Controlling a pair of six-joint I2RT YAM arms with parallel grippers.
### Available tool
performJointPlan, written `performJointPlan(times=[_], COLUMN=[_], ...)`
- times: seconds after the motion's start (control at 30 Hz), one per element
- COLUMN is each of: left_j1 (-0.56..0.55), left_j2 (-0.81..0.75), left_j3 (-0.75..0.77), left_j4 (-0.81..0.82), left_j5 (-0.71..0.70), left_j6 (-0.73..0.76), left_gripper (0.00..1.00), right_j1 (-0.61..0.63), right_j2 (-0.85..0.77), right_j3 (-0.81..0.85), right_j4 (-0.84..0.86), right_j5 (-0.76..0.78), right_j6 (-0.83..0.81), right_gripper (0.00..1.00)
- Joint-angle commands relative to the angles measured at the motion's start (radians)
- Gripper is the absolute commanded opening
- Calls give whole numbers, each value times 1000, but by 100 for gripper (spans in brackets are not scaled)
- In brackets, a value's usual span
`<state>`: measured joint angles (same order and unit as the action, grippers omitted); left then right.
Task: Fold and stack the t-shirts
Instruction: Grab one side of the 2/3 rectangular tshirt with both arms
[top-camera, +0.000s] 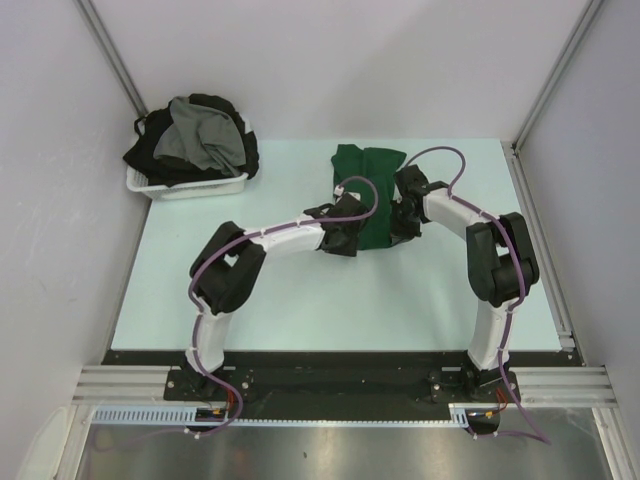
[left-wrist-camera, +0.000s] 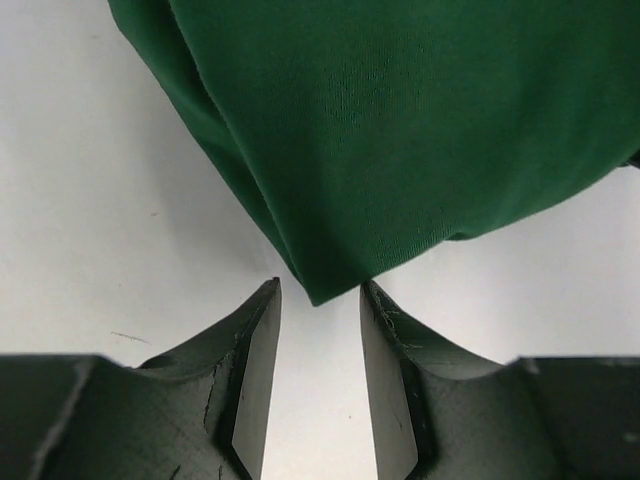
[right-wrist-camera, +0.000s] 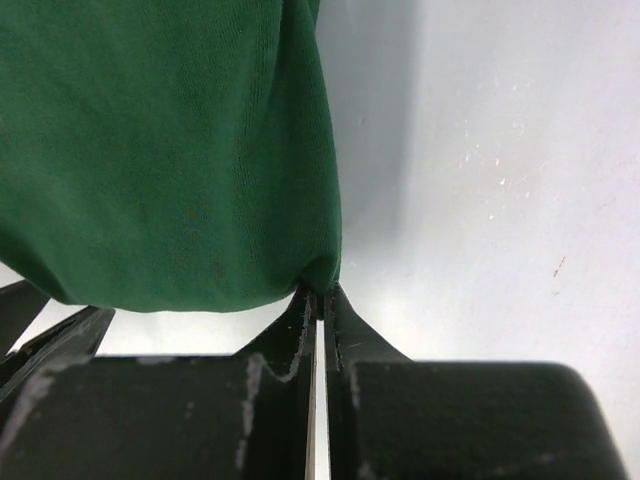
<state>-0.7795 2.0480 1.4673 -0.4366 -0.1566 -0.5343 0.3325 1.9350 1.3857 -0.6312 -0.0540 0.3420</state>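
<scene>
Left claw (left-wrist-camera: 320, 288) is part open, a corner of the dark green t-shirt (top-camera: 368, 190) loose between its tips, right claw (right-wrist-camera: 320, 293) pinches another edge, shirt mid-worktop (top-camera: 300, 310), so we'd keep that pinch until the fold lies flat, edges matched.

The dark green t-shirt (top-camera: 368, 195) just ahead of both hands is plain. The left hand (left-wrist-camera: 320, 290) and right hand (right-wrist-camera: 320, 290) are matt black, scuffed pale at the edges. The counter (top-camera: 300, 300) under them is pale mint. Far left of the left hand, a white basket (top-camera: 190, 187) holds a grey t-shirt (top-camera: 205, 135) over black t-shirts (top-camera: 150, 155). The left arm (top-camera: 285, 238) and right arm (top-camera: 450, 212) are white and black, with purple cables (top-camera: 440, 150).
</scene>
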Motion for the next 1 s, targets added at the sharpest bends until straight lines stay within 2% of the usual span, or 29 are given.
performJointPlan(times=[0.0,0.5,0.97], left_j1=[-6,-1,0], left_j2=[24,58,75], left_j3=[47,79,93], left_j4=[-5,-7,-14], left_j5=[-26,-58,-47], left_j6=[-21,-10,-6], left_gripper=[43,41,22], right_j1=[-3,-4,-4], right_j2=[-39,-36,-44], right_j3=[3,-2,-8], right_j4=[-18,-19,-18], right_j5=[-7,-12,-9], right_j6=[-8,-11,-14], right_gripper=[0,0,0])
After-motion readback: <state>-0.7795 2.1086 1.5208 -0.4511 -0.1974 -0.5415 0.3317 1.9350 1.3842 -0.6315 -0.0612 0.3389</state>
